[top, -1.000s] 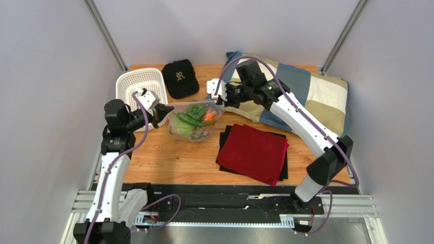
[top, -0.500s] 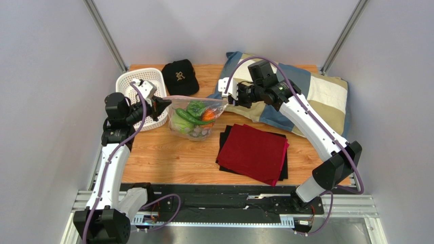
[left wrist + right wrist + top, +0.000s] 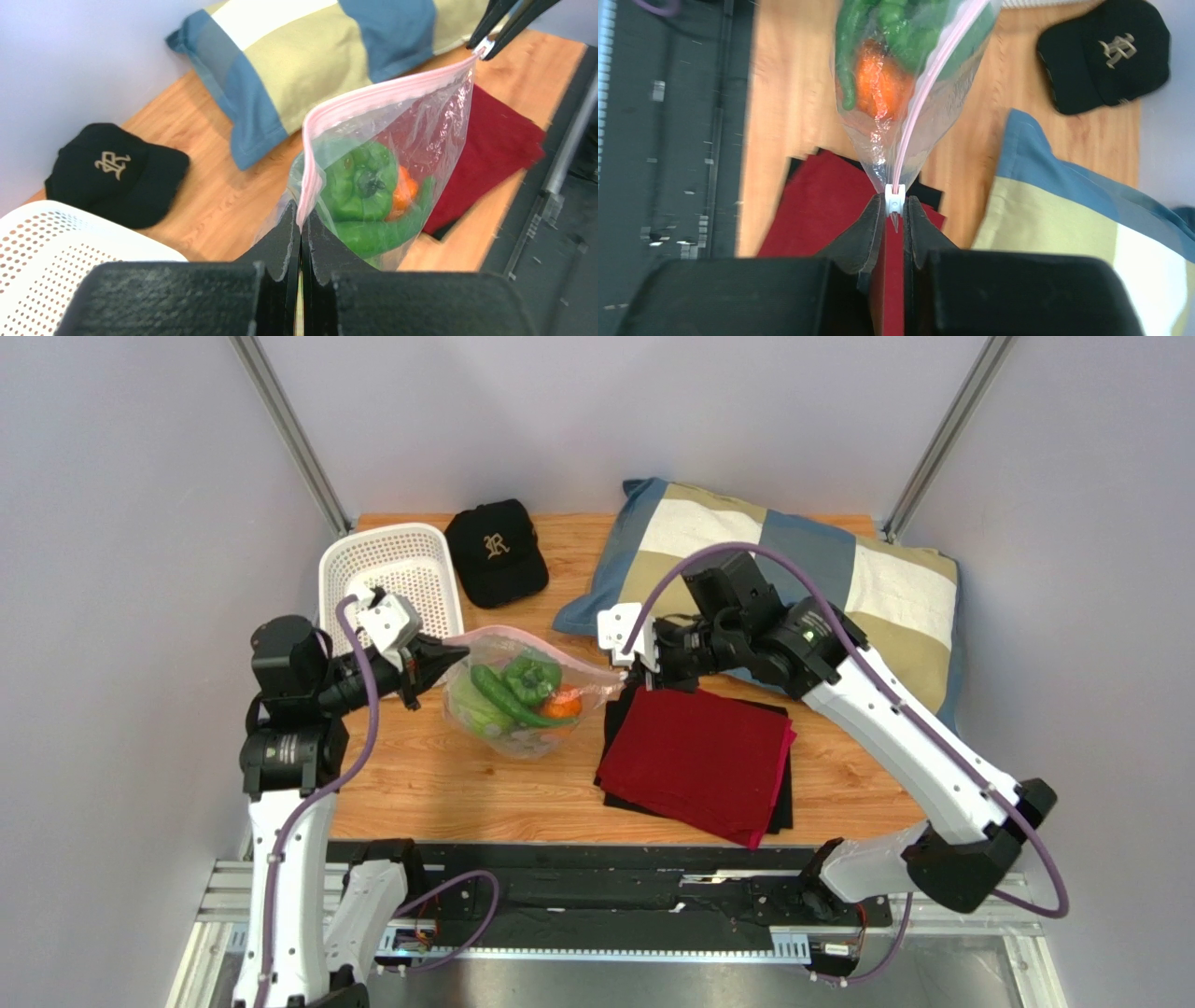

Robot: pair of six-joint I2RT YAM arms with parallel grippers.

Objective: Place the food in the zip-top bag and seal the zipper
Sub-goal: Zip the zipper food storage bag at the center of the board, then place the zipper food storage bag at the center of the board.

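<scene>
Clear zip-top bag (image 3: 519, 707) hung over the wooden surface (image 3: 463, 777), just left of the red cloth (image 3: 701, 756), mouth up. Pink zipper (image 3: 393, 89) stretched crosswise, long axis left to right. Left fingers (image 3: 281, 238) clamped together on its left end; right fingers (image 3: 868, 231) pinching the white slider (image 3: 896, 199) at the other. Green peppers (image 3: 358, 182), orange pumpkin (image 3: 878, 80) inside.

From where I stand, the zip-top bag (image 3: 522, 693) hangs stretched between the left tool (image 3: 450, 655) and the right tool (image 3: 636, 672). Each pinches an end of its zipper (image 3: 382, 92), so the middle of the tabletop (image 3: 463, 784) is barred side to side. Bare wood lies open in front, toward the near edge. Behind, the white basket (image 3: 386, 574) crowds the left tool. Between the black cap (image 3: 497, 549) and the pillow (image 3: 842, 581) there is a gap of bare wood. The red cloth (image 3: 701, 756) lies flat and low just beneath the right tool.
</scene>
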